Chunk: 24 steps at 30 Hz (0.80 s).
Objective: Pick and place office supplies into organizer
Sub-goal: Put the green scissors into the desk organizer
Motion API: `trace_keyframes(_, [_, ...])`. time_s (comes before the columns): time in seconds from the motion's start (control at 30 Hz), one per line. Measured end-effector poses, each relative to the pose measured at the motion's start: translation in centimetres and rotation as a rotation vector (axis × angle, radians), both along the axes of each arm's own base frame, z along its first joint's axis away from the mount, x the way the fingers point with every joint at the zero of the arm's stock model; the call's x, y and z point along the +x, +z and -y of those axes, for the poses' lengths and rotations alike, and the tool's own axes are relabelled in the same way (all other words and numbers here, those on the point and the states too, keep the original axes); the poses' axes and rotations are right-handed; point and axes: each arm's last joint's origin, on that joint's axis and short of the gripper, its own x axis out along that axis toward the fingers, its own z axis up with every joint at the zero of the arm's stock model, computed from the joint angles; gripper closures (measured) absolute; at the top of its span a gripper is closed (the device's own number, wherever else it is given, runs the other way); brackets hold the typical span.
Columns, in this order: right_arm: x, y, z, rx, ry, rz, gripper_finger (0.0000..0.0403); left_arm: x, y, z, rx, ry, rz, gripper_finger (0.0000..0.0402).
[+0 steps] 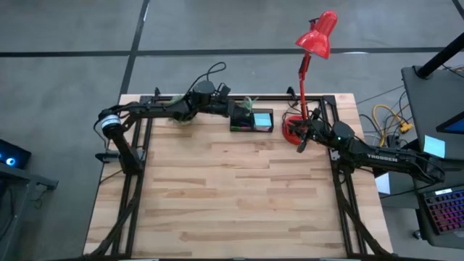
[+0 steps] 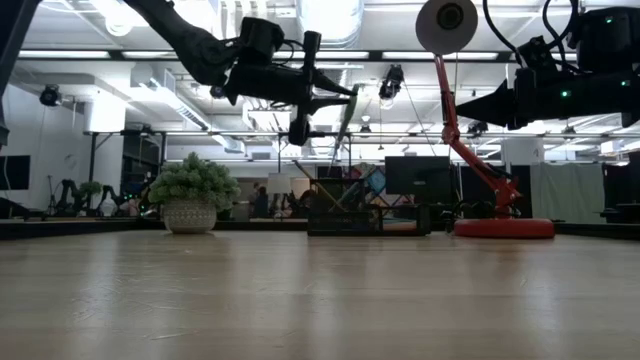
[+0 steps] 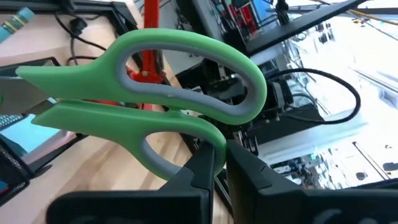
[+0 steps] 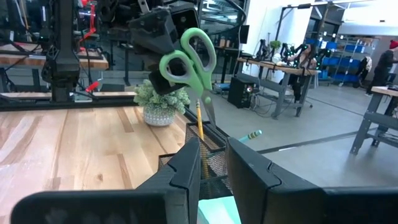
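Wooden tabletop (image 1: 239, 188), far edge: black organizer (image 1: 252, 120) between potted plant (image 2: 190, 195) and red lamp (image 1: 312, 43). Left gripper (image 4: 163, 46) clamped on green-handled scissors (image 4: 189, 59), held in the air just above the organizer, blades down. Right gripper (image 1: 303, 141) waits near the lamp base, fingers slightly parted, holding nothing.

high: overhead, straight down on table (image 1: 239, 196) | low: tabletop height, level, facing room | left wrist: close on scissors (image 3: 168, 106) | right wrist: farther back, same scissors (image 4: 189, 62), organizer (image 4: 205, 158)
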Motion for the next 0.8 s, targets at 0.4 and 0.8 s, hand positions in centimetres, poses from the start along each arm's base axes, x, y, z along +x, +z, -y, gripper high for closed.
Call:
trace_keyframes(0.4, [0.0, 0.0, 0.0, -0.001, 0.0, -0.001, 0.0335, -0.4, -0.8, -0.4, -0.044, 0.04, -0.032, 0.0397])
trace_keyframes(0.8, [0.0, 0.0, 0.0, -0.003, 0.0, 0.001, 0.0335, -1.0, -1.3, -1.5, -0.107, 0.115, -0.07, 0.0397])
